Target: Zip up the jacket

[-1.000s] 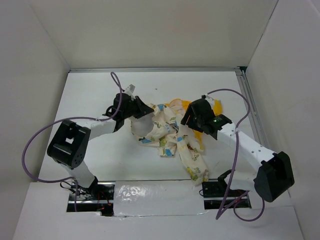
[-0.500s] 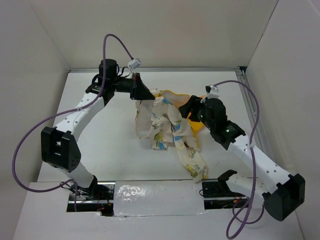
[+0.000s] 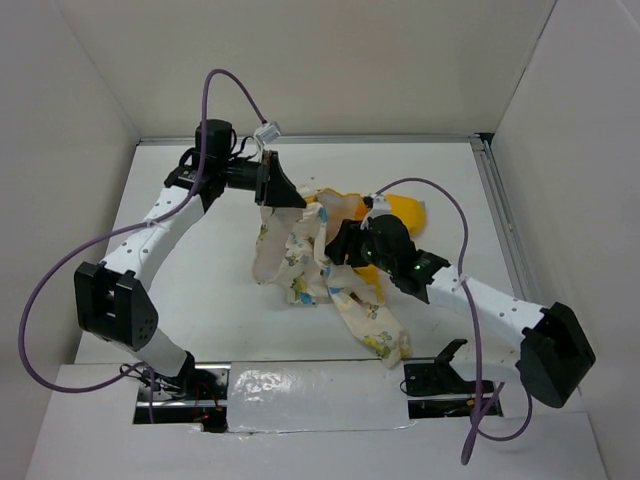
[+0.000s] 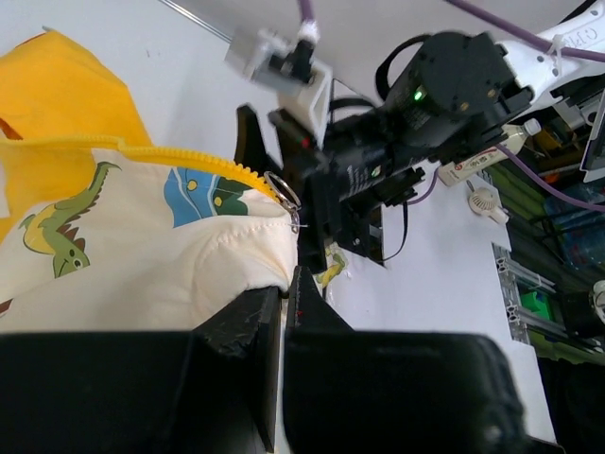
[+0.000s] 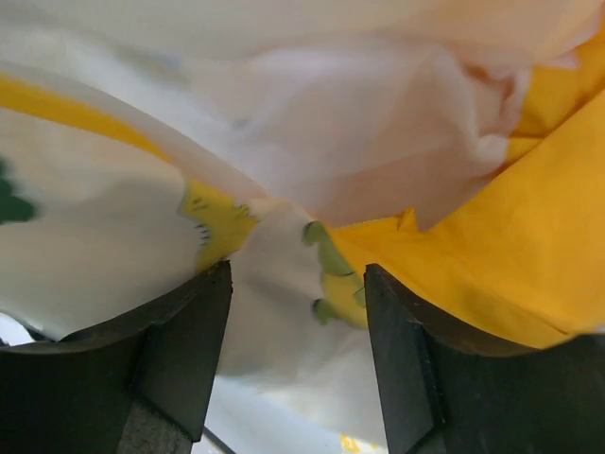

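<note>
Jacket (image 3: 290,268) sits mid tabletop (image 3: 200,290), crumpled between my two arms. Its long axis runs diagonally: the far-left end is up at my left pincer (image 3: 290,205), and the near-right end is a narrow cream strip trailing toward the near edge. The hood (image 3: 405,212) points far right, orange-yellow and lying flat. The fabric is soft, cream-white and slightly puffy, with dinosaur and other cartoon prints and lots of folds, no clear outline. In the left wrist view my left pincer (image 4: 284,303) is clenched on the cream edge of the jacket (image 4: 142,255), which bulges just above the black fingers. The zip teeth (image 4: 189,175) are yellow plastic and run along the top of that edge, ending at a small metal ring pull (image 4: 286,194). Yellow lining shows behind them. My right pincer (image 3: 333,250) is down in the middle of the pile, near the hood. In the right wrist view my right pincer (image 5: 298,274) is released, jaws apart. Cream and orange cloth (image 5: 284,170) is bunched right in front and sags into the gap, with a small green-and-yellow print there. I see no squeeze on it. The tabletop is matte white, with white walls around it.
</note>
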`<state>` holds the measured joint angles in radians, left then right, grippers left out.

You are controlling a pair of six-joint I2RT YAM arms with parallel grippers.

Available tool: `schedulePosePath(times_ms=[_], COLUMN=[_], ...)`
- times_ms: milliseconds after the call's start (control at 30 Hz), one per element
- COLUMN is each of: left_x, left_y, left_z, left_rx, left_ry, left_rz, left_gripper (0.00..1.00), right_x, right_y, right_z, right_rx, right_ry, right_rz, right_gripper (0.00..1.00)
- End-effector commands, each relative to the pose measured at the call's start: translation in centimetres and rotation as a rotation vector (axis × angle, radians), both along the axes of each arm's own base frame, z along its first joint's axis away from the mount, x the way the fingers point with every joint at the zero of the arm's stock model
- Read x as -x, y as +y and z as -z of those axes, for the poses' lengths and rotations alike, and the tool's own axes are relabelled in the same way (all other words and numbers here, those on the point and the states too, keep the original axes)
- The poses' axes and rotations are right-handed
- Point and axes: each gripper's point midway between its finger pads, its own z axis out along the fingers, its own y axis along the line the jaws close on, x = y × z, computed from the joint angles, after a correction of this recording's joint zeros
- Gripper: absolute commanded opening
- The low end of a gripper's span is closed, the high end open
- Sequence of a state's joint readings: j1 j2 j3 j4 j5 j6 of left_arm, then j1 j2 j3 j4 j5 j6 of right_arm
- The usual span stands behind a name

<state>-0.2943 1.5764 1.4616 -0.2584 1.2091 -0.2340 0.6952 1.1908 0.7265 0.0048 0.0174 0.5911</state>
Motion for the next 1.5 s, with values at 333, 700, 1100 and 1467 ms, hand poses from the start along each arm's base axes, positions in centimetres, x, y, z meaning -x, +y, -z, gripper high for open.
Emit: schedulePosePath(times_ms=[333, 700, 1100, 1467], left_x=[2.8, 2.9, 2.3, 1.9], left_y=[0.1, -0.2, -0.5, -0.5], left_z=[0.1, 0.5, 1.6, 2.1], left_rx=[0.003, 0.005, -0.016, -0.030], left_ry=[-0.118, -0.125, -0.107, -0.104], left_rz=[0.021, 0.035, 0.018, -0.002], left_gripper=[0.00, 0.00, 0.00, 0.00], right_x=[2.9, 1.8, 0.2, 0.2], right_y=[-1.7, 1.9, 3.6, 3.6], right_z=[-16.8, -18.1, -17.6, -17.4], right_rx=[-0.331, -0.447, -0.459, -0.452], right_ry=[-0.352, -0.274, -0.208, -0.198], right_rz=[-0.167, -0.349, -0.387, -0.378], right_gripper=[0.80, 0.79, 0.69, 0.42])
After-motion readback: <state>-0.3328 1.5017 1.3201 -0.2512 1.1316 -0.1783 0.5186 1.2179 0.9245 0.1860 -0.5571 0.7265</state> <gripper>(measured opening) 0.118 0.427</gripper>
